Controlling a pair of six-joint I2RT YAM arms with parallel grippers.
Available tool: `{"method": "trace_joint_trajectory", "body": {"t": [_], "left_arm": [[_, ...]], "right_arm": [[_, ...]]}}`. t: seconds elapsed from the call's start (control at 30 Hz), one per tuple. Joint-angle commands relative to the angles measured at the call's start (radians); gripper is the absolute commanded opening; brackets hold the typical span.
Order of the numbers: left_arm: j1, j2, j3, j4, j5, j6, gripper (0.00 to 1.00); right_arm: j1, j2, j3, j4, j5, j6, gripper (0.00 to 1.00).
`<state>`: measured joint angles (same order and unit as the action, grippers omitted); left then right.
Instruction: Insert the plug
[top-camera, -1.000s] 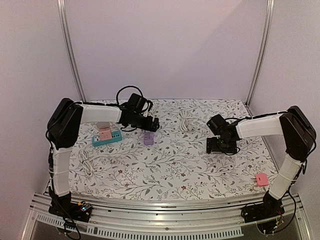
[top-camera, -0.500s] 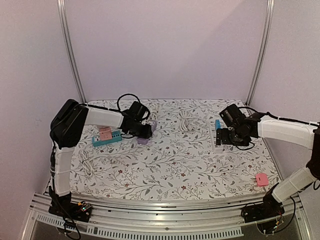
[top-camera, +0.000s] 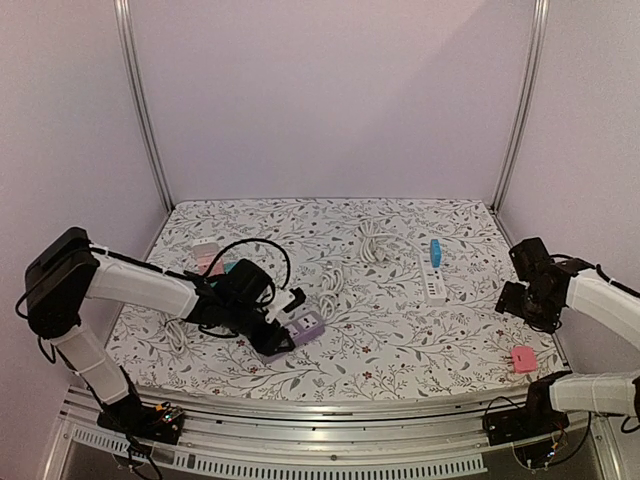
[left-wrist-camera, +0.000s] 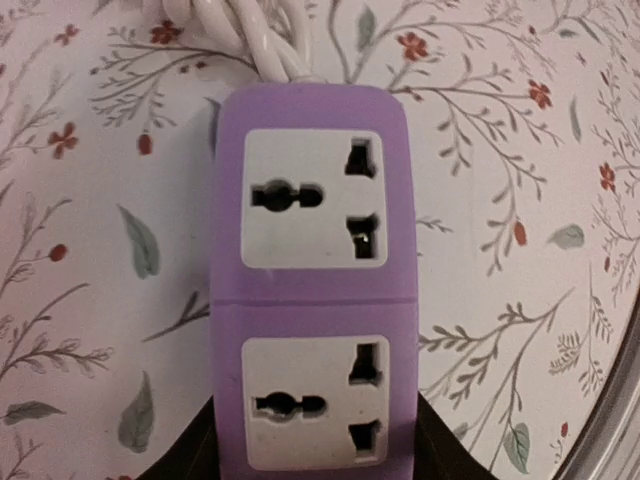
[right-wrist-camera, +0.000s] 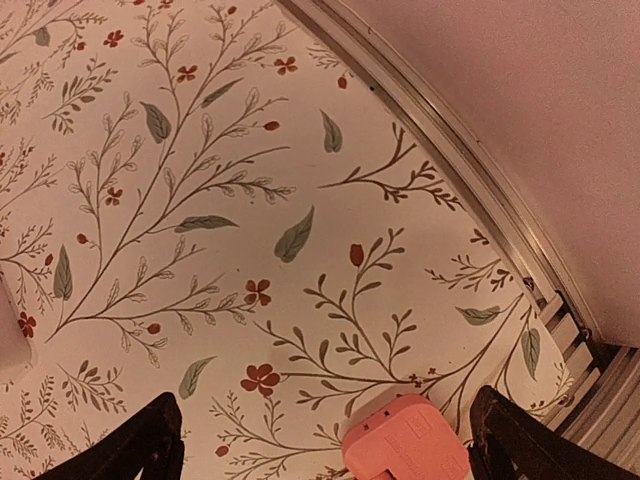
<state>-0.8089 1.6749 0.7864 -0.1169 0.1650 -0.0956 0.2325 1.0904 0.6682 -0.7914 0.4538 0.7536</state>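
Observation:
The pink plug (top-camera: 524, 358) lies on the flowered cloth near the front right corner. In the right wrist view the plug (right-wrist-camera: 405, 450) sits low between my right gripper's (right-wrist-camera: 335, 445) open fingers (right-wrist-camera: 150, 440), untouched. From above, the right gripper (top-camera: 525, 300) hovers just behind the plug. A purple power strip (left-wrist-camera: 312, 300) with two white sockets faces up, and its white cable leaves at the top. My left gripper (left-wrist-camera: 315, 465) is shut on its near end, with a dark finger pressed to each side. In the top view, strip (top-camera: 303, 326) and left gripper (top-camera: 280, 338) are at the front middle.
A white power strip (top-camera: 432, 278) with a blue piece (top-camera: 436, 248) lies right of centre. A coiled white cable (top-camera: 372, 240) rests at the back. A teal strip with pink plugs (top-camera: 212, 260) sits back left, beside a loose white cable (top-camera: 175, 330). The metal table rail (right-wrist-camera: 500, 230) runs close to the right gripper.
The left gripper closed on the purple strip and carried it from near the table's centre to the front middle. The right arm swung right and forward to above the pink plug.

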Motion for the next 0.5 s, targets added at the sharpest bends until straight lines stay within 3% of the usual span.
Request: {"method": "trace_joint_trajectory", "body": {"t": [0.0,0.23,0.4,0.47], "left_arm": [[-0.093,-0.076,-0.058,-0.012,0.204,0.299,0.0],[-0.101,-0.075,-0.054,-0.014,0.242,0.405,0.0],[-0.102,-0.069,-0.069,0.026,0.232,0.462,0.01],[-0.102,-0.078,-0.078,0.033,0.233,0.47,0.2]], "right_arm": [[-0.107,-0.152,-0.085,-0.041,-0.062,0.114,0.99],[-0.203,-0.358,-0.247,-0.105,-0.178,0.324,0.99],[-0.204,-0.414,-0.234,-0.184,-0.151,0.436,0.99],[-0.204,-0.402,-0.22,-0.21,-0.132,0.464,0.99]]}}
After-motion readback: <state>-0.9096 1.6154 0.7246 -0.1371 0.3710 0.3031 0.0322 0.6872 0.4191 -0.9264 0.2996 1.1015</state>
